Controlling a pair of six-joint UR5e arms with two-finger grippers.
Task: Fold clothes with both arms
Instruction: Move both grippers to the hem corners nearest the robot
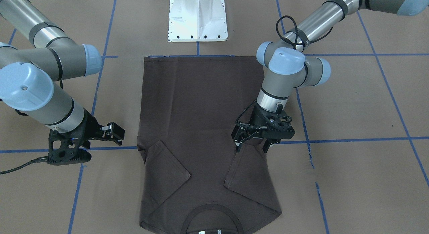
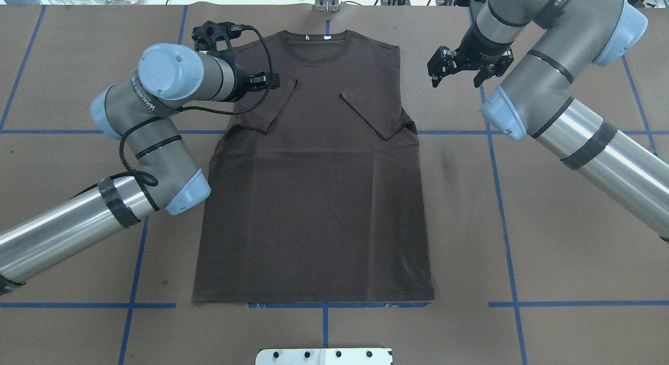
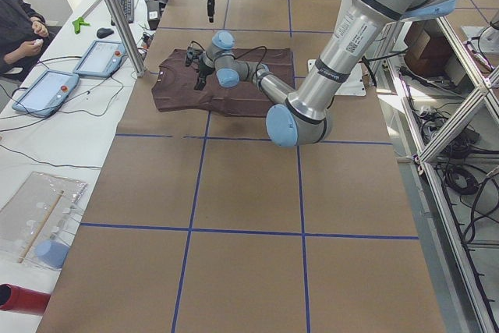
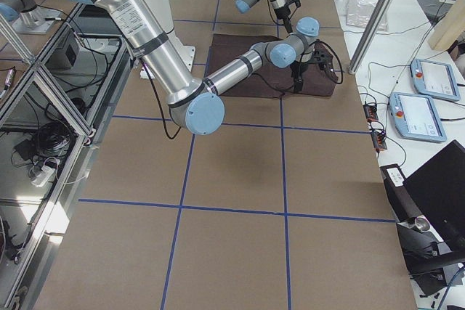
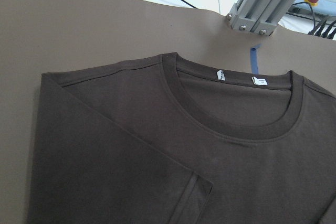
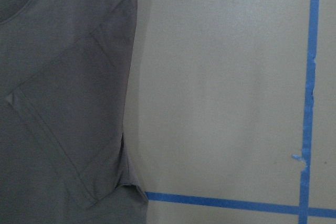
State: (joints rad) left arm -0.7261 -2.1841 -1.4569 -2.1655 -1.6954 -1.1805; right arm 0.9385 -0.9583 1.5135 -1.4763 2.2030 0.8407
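— Left end effector first: what is it doing?

— Its fingers are spread and it holds nothing. It hangs low over the T-shirt, directly above the left sleeve, which lies folded inward across the chest.

— And the right end effector?

— It is released too, and empty. It sits off the cloth, over bare surface, with the shirt's shoulder edge just to its inner side.

— Why is the shirt laid out like that?

— It lies flat, with the collar beyond both end effectors and the hem back toward my base. The right sleeve is turned in as well, so both sides run nearly straight. I judge that this makes a plain rectangle that will fold without loose flaps.

— What does the next move call for?

— Probably a grip at each hem corner, then carrying the hem end toward the collar. The right end effector would have to come inward onto the cloth first. If the two grips are uneven, the fold would likely skew.
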